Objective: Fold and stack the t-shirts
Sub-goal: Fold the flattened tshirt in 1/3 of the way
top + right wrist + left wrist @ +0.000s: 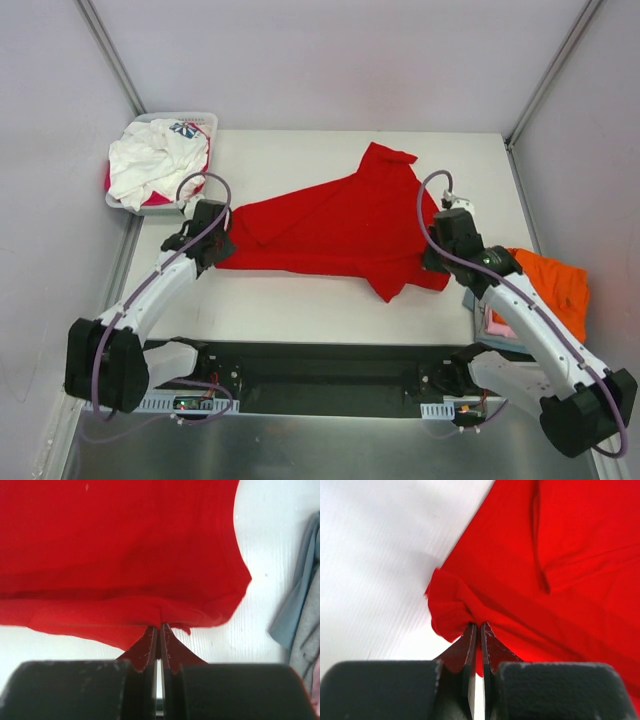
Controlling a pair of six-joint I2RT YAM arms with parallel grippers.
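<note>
two grippers pinched a red t-shirt (330,225) on the white table (300,310)
at the far left, a basket (200,118) held a white printed t-shirt (150,160). the left gripper (478,627) had its jaws pressed together on the bunched left corner of the red t-shirt, which lay stretched across the middle of the table. the right gripper (160,628) had its jaws clamped on the near right edge. an orange t-shirt (555,285) lay at the right edge of the table.

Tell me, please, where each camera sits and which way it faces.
Top external: above and behind the arms, looking down on the white table and the plain red cloth t-shirt; both arms show.
Left wrist: behind the left hand, which pinches the shirt's bunched corner.
Right wrist: behind the right hand, which pinches the shirt's edge.
Shared: all three show the red t-shirt.
</note>
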